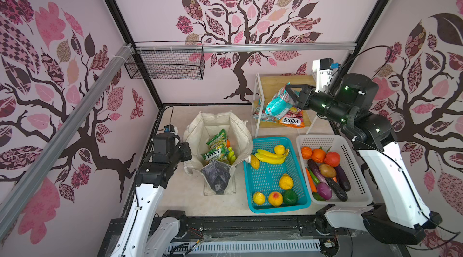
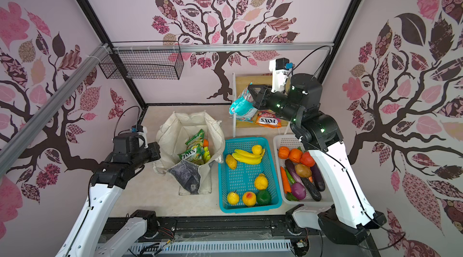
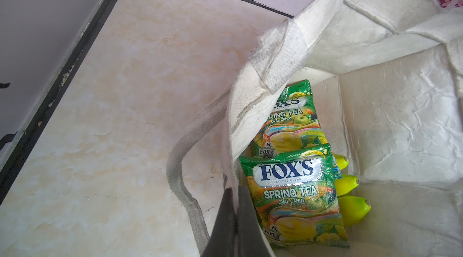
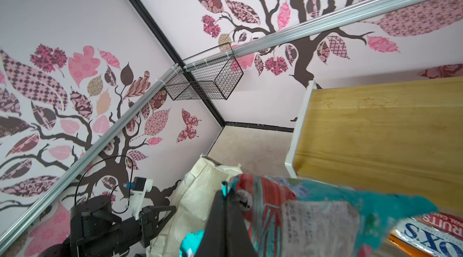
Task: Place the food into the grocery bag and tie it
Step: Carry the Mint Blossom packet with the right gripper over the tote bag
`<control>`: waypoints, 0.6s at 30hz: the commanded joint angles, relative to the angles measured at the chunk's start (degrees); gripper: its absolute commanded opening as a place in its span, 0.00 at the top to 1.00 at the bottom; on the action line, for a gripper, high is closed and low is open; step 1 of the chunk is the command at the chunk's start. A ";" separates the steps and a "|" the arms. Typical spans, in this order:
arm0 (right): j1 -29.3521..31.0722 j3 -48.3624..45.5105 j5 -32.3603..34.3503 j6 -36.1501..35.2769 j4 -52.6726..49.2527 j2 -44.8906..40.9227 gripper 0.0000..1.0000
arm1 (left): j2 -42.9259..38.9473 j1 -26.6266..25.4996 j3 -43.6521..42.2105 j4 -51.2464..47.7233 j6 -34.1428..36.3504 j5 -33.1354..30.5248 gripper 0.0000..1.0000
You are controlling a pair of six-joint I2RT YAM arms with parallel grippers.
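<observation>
Pinched the teal FOX'S packet point(image 1: 276, 105) by its upper end in the right jaws, pressed together on the foil. Hung slanting below them, over the wooden rack point(image 1: 273, 83) at the tabletop's far right corner. Could not tell whether clear of the orange FOX'S packet point(image 1: 292, 121) and the others on the lower board.

Leftward from those jaws and toward the near edge, well apart: the grocery bag point(image 1: 240, 128), mouth up and wide. Clamped its left wall in the left jaws, shut on the canvas just beside a strap handle point(image 3: 180, 168); judged a prop for the drop. Judged the right arm the one to carry, with the packet kept hanging to clear the bag's far rim.

Seen inside the bag: green Spring Tea packets point(image 3: 293, 193), a greenish-yellow banana bunch point(image 3: 350, 193), an orange point(image 1: 228, 143).

Seen in the teal basket point(image 1: 275, 209), near the near edge: a yellow banana bunch point(image 1: 269, 157) and loose fruit. In the white basket point(image 1: 350, 148) beside it: eggplants point(image 1: 342, 175) and other vegetables.
</observation>
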 commanded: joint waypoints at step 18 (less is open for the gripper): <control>27.71 -11.85 15.90 -0.11 10.97 5.05 1.00 | -0.33 0.11 -1.28 1.03 0.40 0.16 1.00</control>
